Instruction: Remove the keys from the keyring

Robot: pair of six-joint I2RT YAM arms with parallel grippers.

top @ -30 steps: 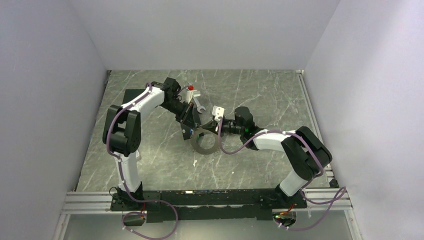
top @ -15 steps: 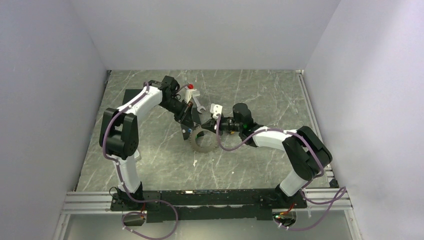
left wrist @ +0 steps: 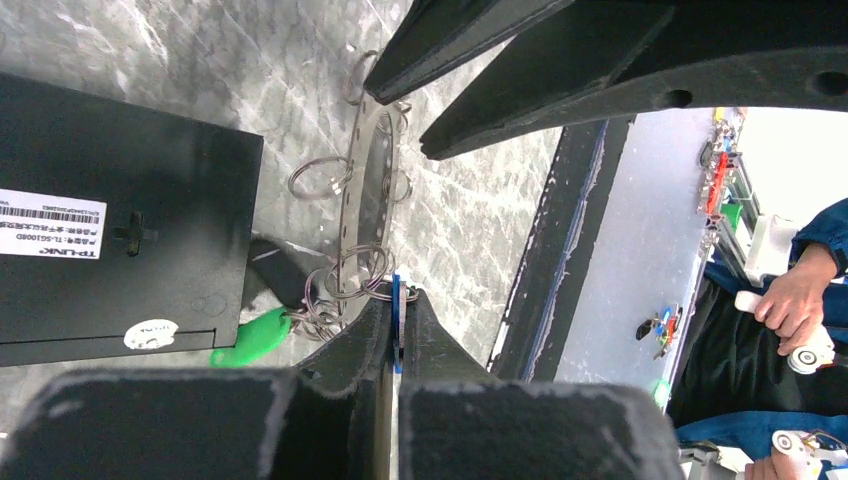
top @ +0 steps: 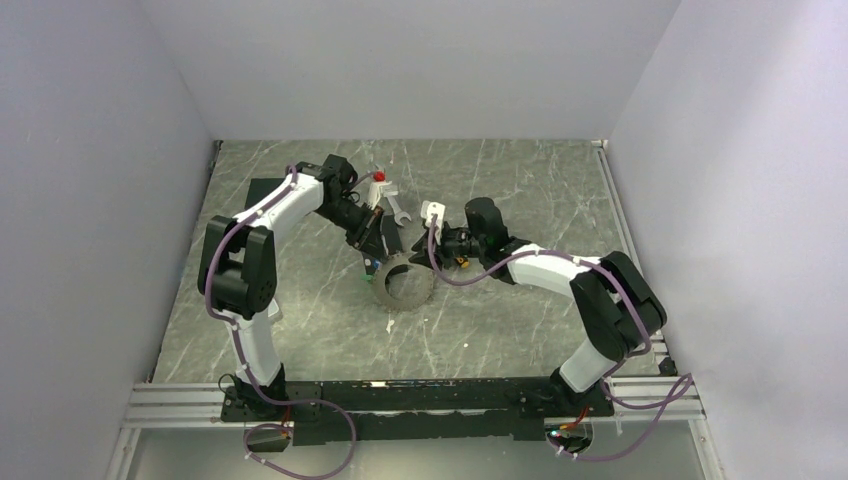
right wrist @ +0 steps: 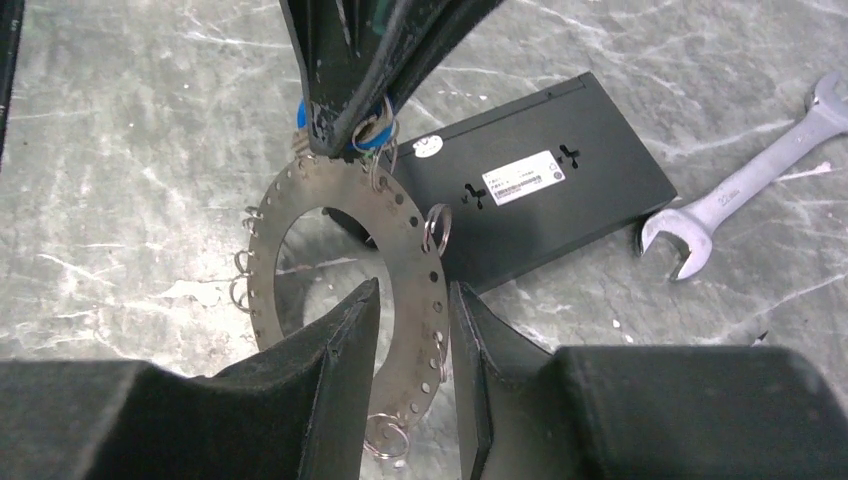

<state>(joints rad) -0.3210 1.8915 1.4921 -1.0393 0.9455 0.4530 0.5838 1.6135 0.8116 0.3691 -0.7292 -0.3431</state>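
Over the last second the right wrist has swung toward the far wall and a little leftward, the left gripper (left wrist: 397, 305) has drawn slightly toward the far left, and the keyring (right wrist: 266, 235) between them has shifted a little to the left.

The grey marbled table (top: 520, 190) is boxed in by pale walls (top: 90, 150) on the left, right and far sides. Open surface lies to the right of the ring and on its near side, while the left arm's forearm crosses the far-left area.

A black box (right wrist: 540, 200) with a white label lies just beside the keyring, and in the right wrist view the ring's rim overlaps the box's corner. The keyring sits mid-table between the two grippers. It is a flat grey metal band around a wide hole, with small holes punched along its rim. A silver spanner (right wrist: 740, 185) rests apart from the box, on its other side.

The right gripper (right wrist: 412, 300) straddles the band, one finger inside the hole and one outside, not yet closed on it. The left gripper's fingers are pressed together on the blue key (left wrist: 397, 340), seen as a thin blue edge between them. The green key (left wrist: 252, 337) hangs beside it, close to the box. Small wire split rings (right wrist: 437, 222) dangle from the rim holes.
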